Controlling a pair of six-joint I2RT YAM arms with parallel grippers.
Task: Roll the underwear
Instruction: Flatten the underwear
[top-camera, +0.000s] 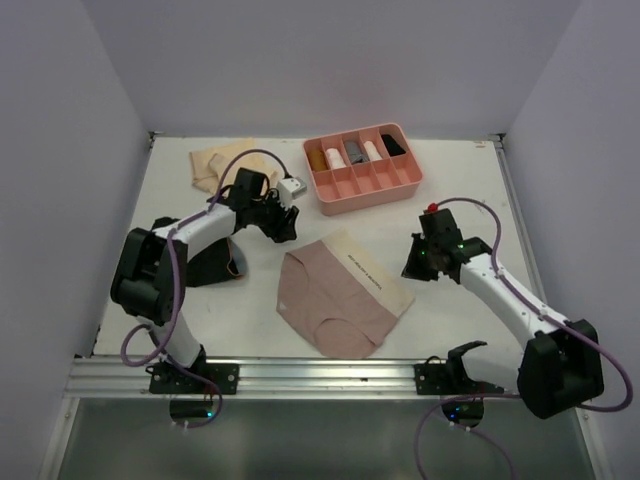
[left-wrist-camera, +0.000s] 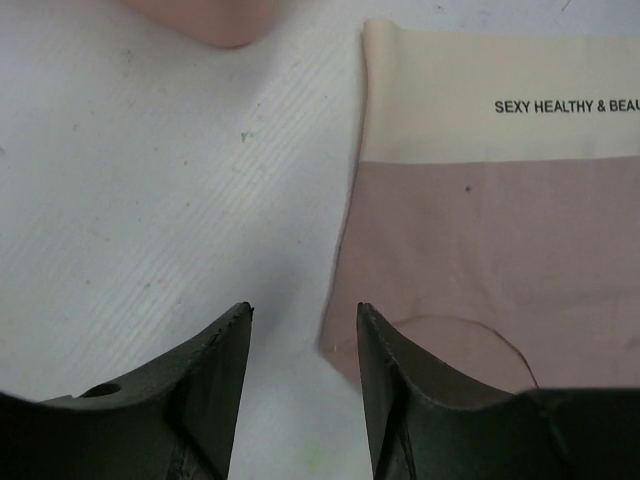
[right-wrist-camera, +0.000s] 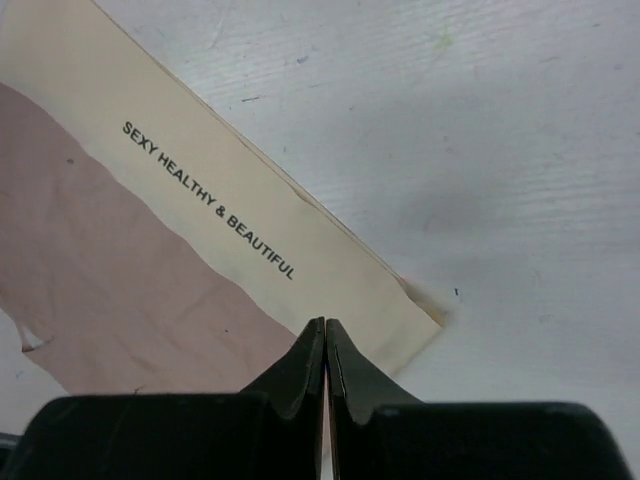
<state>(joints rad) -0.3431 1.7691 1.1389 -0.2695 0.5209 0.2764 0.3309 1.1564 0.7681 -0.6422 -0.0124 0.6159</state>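
Note:
The dusty pink underwear (top-camera: 340, 295) with a cream waistband lies spread flat in the middle of the table. My left gripper (top-camera: 284, 226) is open and empty just off its far left corner; in the left wrist view the gripper (left-wrist-camera: 303, 315) straddles the cloth's edge (left-wrist-camera: 480, 230). My right gripper (top-camera: 414, 268) is shut at the right corner of the waistband; in the right wrist view its tips (right-wrist-camera: 325, 325) meet over the cream band (right-wrist-camera: 330, 250). The black underwear (top-camera: 205, 265) lies under my left arm. The pale tan underwear (top-camera: 212, 160) lies at the back left.
A rigid pink divided tray (top-camera: 345, 195) stands at the back centre with several rolled items in its compartments; its corner shows in the left wrist view (left-wrist-camera: 215, 15). Walls close the table on the left, back and right. An aluminium rail runs along the near edge.

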